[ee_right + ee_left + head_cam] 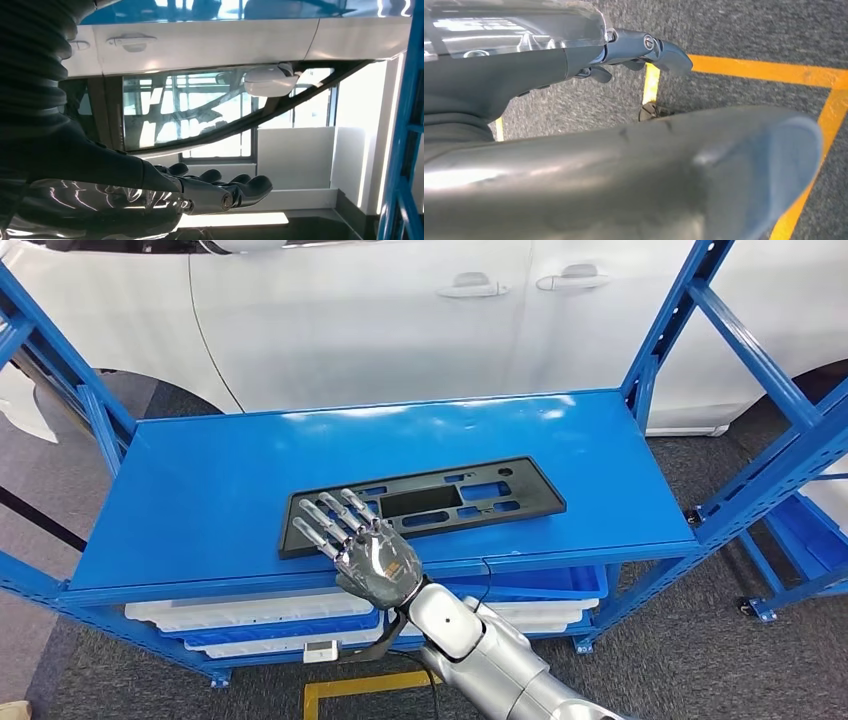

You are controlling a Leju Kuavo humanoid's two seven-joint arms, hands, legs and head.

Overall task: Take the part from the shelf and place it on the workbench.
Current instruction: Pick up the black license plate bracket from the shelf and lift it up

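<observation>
Item: part (425,504), a flat black rectangular panel with several cut-out openings. It lies flat on the top board of the blue shelf (200,490), toward the front edge and roughly mid-width, its long side running along the shelf.

Item: right hand (362,548). The silver right arm comes up from below in the head view, and the hand sits over the left end of the part, palm down, with straight fingers (325,520) spread apart across the panel's corner. The fingers overlap the part; whether they touch it or hover just above cannot be told. Nothing is grasped. In the right wrist view the hand (210,192) shows fingers extended side by side and uncurled.

Item: left hand (644,50). In the left wrist view it hangs over grey carpet (734,30) marked with yellow floor tape (769,70). Its dark fingers are slightly bent and hold nothing.

Surroundings: white car (400,320) with two door handles directly behind the shelf. White and blue bins (260,615) stacked on the lower level beneath the top board. A second blue rack (790,440) stands just beside the shelf on the right. Car door and side window (200,107) seen in the right wrist view.
</observation>
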